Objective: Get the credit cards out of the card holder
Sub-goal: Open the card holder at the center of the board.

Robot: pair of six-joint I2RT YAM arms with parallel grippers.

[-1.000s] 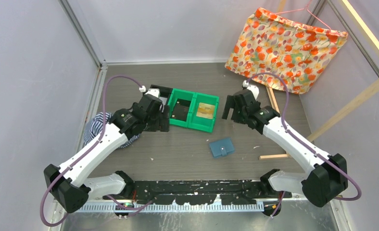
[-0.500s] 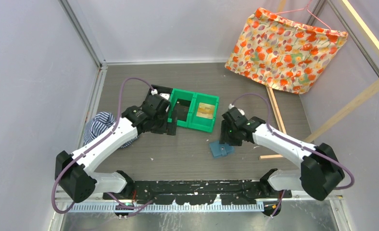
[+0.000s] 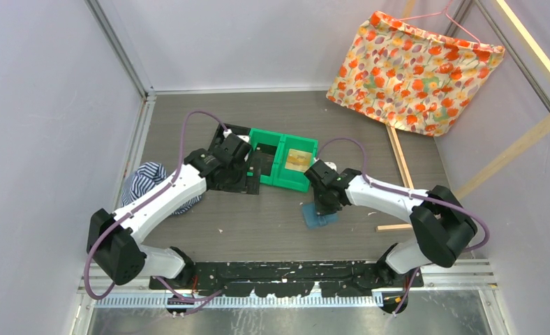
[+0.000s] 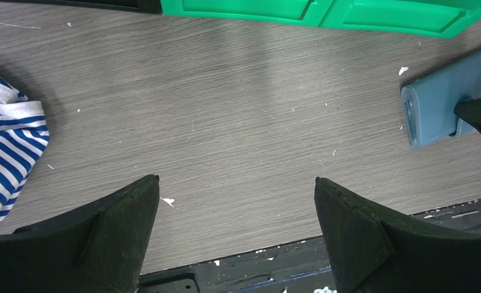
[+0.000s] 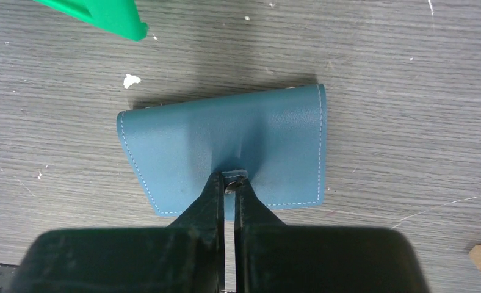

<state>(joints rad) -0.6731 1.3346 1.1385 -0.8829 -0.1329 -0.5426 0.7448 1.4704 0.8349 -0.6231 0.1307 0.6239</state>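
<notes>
The card holder [image 5: 226, 146] is lying flat and closed on the desk [image 5: 409, 91], just in front of the green bins [image 3: 286, 162]. No credit cards are being shown in any view; they are judged to be inside. Its long axis is being presented crosswise to the fingers of the right tool [image 5: 231, 180], with the body of the holder lying directly ahead of the fingertips. The closing tab [image 5: 235, 175], with its small metal snap, is being pinched at the near long edge, the jaws drawn narrow with only a slit between them. The cover is being puckered slightly around the grip.

The holder is being recorded as teal-blue, of soft leather-like grain, with pale stitching along rounded corners. The desk is being noted as grey wood-grain laminate, flecked with white specks.

The left tool [image 4: 235, 180] is being held wide and empty above bare desk, well apart from the holder, which is lying off to its right. A striped cloth [image 4: 6, 152] is lying at its left. The right arm is therefore judged the nearer, and the coming move is judged to turn on the tab being lifted away from the cover.
</notes>
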